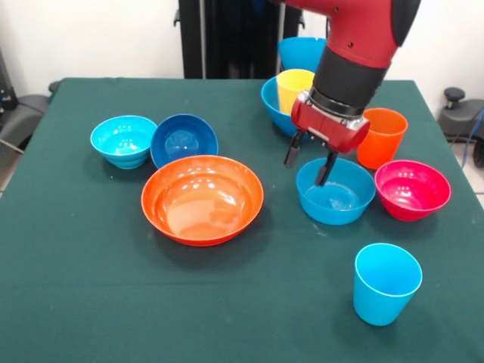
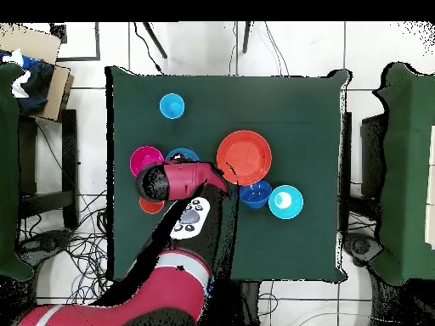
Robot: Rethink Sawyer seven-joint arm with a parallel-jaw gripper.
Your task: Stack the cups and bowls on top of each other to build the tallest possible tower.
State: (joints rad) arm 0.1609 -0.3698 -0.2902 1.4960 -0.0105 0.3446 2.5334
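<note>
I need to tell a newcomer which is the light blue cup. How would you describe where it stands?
In the front view, start from the wide orange bowl in the middle of the green table. Go toward the near right corner: the light blue cup stands there alone and upright. It is taller and narrower than the bowls, touches nothing, and sits nearest the camera.

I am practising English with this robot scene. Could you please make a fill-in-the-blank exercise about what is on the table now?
1. The gripper hangs with its fingers spread over the rim of the ____ bowl.
2. The yellow cup stands inside a ____ bowl.
3. The widest bowl on the table is the ____ one.
4. The light blue cup stands ____, apart from the bowls.

Missing words: light blue; blue; orange; upright
</note>
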